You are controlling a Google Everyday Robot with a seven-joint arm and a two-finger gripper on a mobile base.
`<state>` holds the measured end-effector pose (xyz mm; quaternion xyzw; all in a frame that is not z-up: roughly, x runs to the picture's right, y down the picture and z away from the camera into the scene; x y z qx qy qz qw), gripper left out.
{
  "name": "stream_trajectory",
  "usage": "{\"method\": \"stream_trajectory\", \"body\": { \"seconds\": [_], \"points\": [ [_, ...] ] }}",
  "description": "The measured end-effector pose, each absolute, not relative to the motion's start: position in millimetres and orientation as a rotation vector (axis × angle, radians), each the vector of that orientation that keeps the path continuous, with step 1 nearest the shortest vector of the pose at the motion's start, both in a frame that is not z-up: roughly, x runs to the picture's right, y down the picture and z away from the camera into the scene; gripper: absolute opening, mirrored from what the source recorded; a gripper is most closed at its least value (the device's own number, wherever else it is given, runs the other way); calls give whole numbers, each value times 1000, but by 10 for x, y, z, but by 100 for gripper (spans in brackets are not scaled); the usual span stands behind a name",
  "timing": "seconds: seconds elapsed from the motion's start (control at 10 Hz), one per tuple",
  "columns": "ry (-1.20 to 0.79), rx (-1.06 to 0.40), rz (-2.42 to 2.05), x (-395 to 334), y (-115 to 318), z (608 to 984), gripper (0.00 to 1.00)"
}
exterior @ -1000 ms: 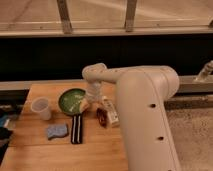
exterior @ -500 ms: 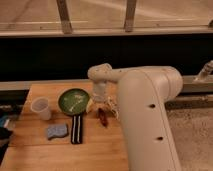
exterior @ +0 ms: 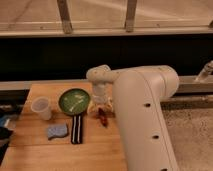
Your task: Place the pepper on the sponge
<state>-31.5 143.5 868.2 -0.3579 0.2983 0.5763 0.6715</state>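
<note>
1. We see the pepper (exterior: 102,119), dark red and glossy, lying on the wooden tabletop (exterior: 35,150) about midway between the far and near edges, close to where the robot's arm (exterior: 145,115) covers the right side.
2. The pincer (exterior: 99,106) hangs directly over the pepper's far end. It is open, but we cannot tell whether it touches the pepper.
3. The sponge (exterior: 57,131), light blue with wavy edges, lies well apart from the pepper, in the left half and closer to the near edge. Nothing rests on it.
4. Between sponge and pepper lies the frying pan's narrow black handle (exterior: 76,129) with pale stripes, just beside the sponge's right side and running from far to near.
5. Containers: a green frying pan sits toward the far edge, left of the pincer, and carries a few pale flecks we cannot identify. A translucent white cup (exterior: 41,107) stands upright near the left edge, and we cannot make out any contents.
6. Counted: one pepper, one sponge, one frying pan, one cup.
</note>
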Motion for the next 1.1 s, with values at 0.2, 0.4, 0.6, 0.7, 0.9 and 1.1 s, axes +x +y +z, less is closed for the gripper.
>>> {"method": "stream_trajectory", "body": {
  "seconds": [0.2,0.4,0.6,0.7,0.9,1.1],
  "points": [
    [672,-806,1300,-304,1432,8681,80],
    [668,-802,1302,-313,1417,8681,80],
    [686,-811,1342,-228,1386,8744,80],
    [699,-823,1357,-156,1425,8773,80],
    [710,-840,1362,-72,1562,8802,80],
    [705,-842,1362,-50,1627,8819,80]
  ]
}}
